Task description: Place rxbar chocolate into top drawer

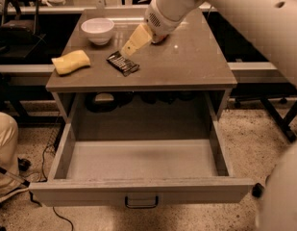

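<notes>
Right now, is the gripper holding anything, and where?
Nothing held. The gripper is well above and to the right of the rxbar chocolate, which lies flat on the cabinet top.

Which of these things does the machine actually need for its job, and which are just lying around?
Part of the job:
- snack bar, lying on the tabletop
- drawer, pulled open
- gripper, well above and to the right of the snack bar

Just lying about:
- white bowl
- yellow sponge
</notes>
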### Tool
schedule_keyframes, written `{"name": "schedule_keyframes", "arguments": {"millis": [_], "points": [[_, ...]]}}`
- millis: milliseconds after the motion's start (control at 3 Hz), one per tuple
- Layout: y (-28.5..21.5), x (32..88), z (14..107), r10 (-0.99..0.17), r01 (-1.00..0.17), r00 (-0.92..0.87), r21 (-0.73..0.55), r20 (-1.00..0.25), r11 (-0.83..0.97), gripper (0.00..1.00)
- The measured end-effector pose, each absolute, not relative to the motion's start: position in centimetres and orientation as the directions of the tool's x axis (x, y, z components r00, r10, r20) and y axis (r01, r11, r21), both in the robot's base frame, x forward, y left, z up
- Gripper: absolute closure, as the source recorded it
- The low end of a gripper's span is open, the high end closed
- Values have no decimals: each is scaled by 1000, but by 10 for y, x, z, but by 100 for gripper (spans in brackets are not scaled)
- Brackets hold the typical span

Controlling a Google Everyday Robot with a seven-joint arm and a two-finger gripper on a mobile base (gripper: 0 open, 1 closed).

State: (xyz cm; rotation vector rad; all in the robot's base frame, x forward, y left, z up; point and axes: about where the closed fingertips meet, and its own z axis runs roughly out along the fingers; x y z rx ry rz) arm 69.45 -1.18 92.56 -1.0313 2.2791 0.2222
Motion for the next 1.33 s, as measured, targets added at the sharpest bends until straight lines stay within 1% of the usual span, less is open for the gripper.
{"name": "schedule_keyframes", "arguments": {"millis": [333,667,1333], "points": [[12,723,897,-565,-668,-574,-59,-593,742,0],[34,741,871,-539,-631,-621,-46,-569,775,0],[77,754,842,-573,-629,-640,-79,-512,773,0]]}}
